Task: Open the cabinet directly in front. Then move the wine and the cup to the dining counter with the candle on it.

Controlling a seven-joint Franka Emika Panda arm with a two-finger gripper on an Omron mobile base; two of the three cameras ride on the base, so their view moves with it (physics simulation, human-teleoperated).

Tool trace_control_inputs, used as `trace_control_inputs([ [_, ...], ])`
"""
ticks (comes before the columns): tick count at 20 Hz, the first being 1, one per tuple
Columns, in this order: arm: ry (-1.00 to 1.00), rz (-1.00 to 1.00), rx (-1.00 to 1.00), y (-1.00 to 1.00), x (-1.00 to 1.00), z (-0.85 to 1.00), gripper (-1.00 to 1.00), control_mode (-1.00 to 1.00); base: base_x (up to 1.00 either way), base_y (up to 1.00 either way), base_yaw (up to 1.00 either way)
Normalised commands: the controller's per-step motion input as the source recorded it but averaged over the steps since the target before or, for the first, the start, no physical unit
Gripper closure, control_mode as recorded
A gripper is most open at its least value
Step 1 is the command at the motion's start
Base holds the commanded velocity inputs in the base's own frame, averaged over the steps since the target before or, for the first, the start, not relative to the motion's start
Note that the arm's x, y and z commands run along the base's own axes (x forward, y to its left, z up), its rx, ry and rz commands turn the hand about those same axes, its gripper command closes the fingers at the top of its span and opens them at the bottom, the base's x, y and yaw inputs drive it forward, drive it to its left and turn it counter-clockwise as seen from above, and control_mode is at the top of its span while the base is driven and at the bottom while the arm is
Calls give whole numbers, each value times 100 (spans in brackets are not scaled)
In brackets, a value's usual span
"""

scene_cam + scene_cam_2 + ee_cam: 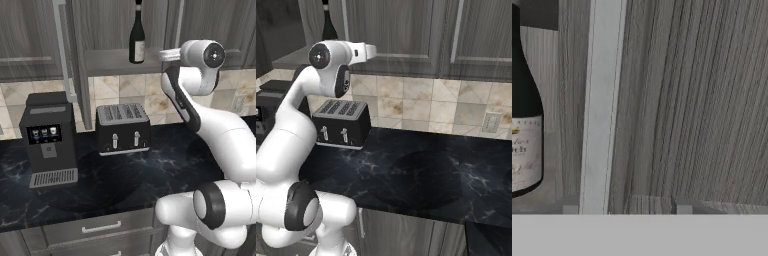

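Left base view shows the cabinet (pixel 35 40) with its left door swung open, so the door's edge and its long silver handle (pixel 64 50) stick out toward the camera. To the right of that door, the wine (pixel 137 35) stands upright on the cabinet's bottom board, and its top is cut off by the picture's edge. Below, on the black counter (pixel 125 185), a coffee machine (pixel 49 140) sits on the left and a toaster (pixel 123 128) sits just beside it on the right. The white arm (pixel 220 130) rises from the lower right, bends up and reaches left toward the shelf, a little right of the bottle. Its hand is in front of the right door, by its handle, but the gripper is hard to make out there (nobody can tell if the fingers are apart or together).

Right base view shows only the dark neck of the wine (pixel 329 22) behind the arm's round joint. The toaster (pixel 342 122) is partly covered by the arm.

Hand view shows the wine (pixel 524 125) at the far left, cut off by the edge, with its pale label too blurry to read. Right of it runs a pale upright handle bar (pixel 602 105) on the wood-grain door (pixel 697 105), very close up. The finger tips cannot be made out here.
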Motion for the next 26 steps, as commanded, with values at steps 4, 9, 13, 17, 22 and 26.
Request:
trace_control_inputs([
  [4, 0, 0, 0, 0, 0, 0, 100, -100, 0, 0, 0],
  [9, -13, -3, 0, -33, -60, 2, 100, -100, 0, 0, 0],
  [13, -26, -9, 0, -66, -100, 3, 100, -100, 0, 0, 0],
  [17, -28, -12, 0, -78, -100, 1, 100, -100, 0, 0, 0],
  [22, -24, -16, 0, -93, -100, 4, 100, -100, 0, 0, 0],
  [26, -18, -22, 5, -100, -100, 7, 100, -100, 0, 0, 0],
])
